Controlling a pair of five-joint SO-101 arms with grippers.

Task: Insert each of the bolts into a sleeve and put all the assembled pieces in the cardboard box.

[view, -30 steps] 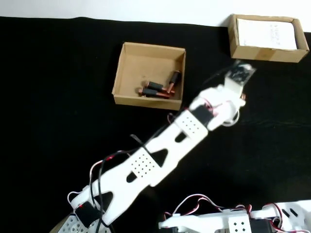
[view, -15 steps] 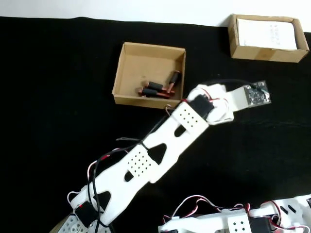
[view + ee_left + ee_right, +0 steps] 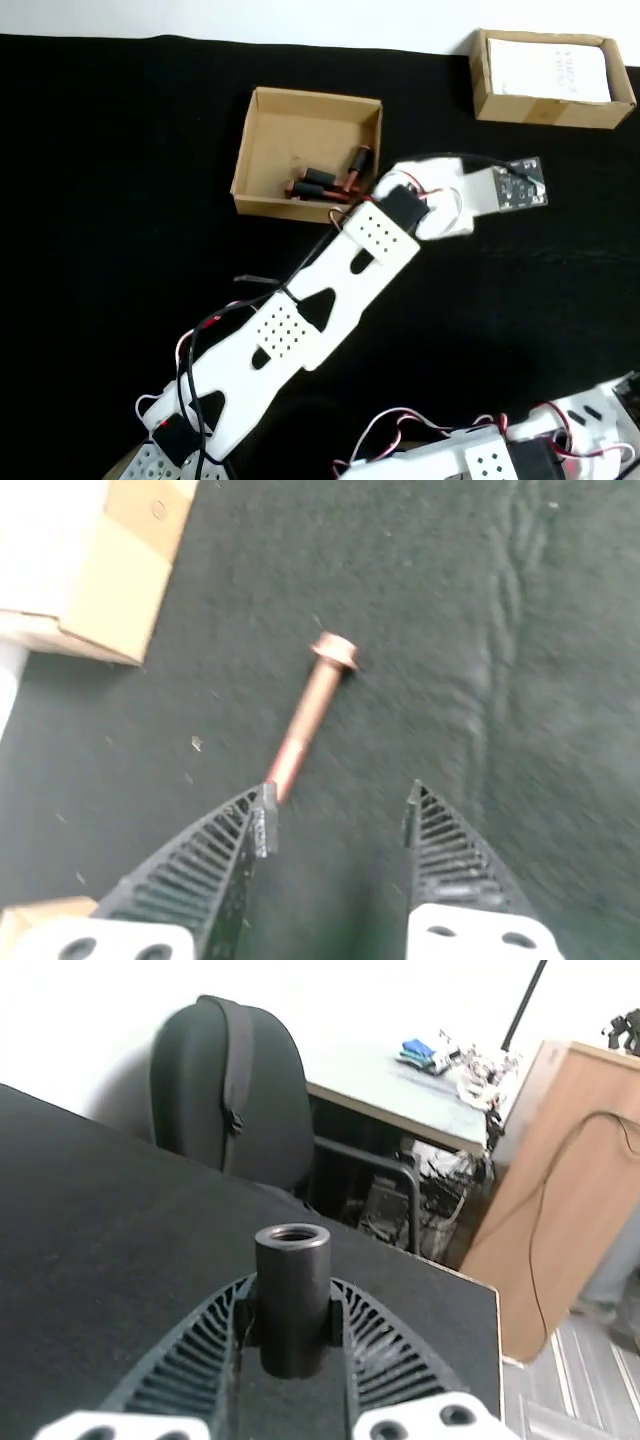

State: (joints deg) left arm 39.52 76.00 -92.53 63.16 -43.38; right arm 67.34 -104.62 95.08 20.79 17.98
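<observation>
A copper bolt (image 3: 312, 710) lies loose on the black cloth. My left gripper (image 3: 338, 815) is open just short of it, one fingertip (image 3: 262, 815) beside the bolt's thread end. In the high view the left arm (image 3: 330, 290) stretches from the front left to just right of the cardboard box (image 3: 262, 115), which holds several assembled pieces (image 3: 325, 184). My right gripper (image 3: 292, 1332) is shut on an upright black sleeve (image 3: 292, 1290) with its bore open at the top. The right arm (image 3: 490, 460) lies low at the table's front edge.
A second cardboard box (image 3: 482, 70) with a white sheet inside stands at the back right. A cardboard corner (image 3: 120, 570) shows beyond the bolt in the left wrist view. Black cloth (image 3: 120, 250) covers the table. A chair (image 3: 230, 1090) and desks stand past the table's edge.
The left arm's wrist has drawn a little left, closer to the cardboard box. The right arm at the front edge has swung its outer end toward the back.
</observation>
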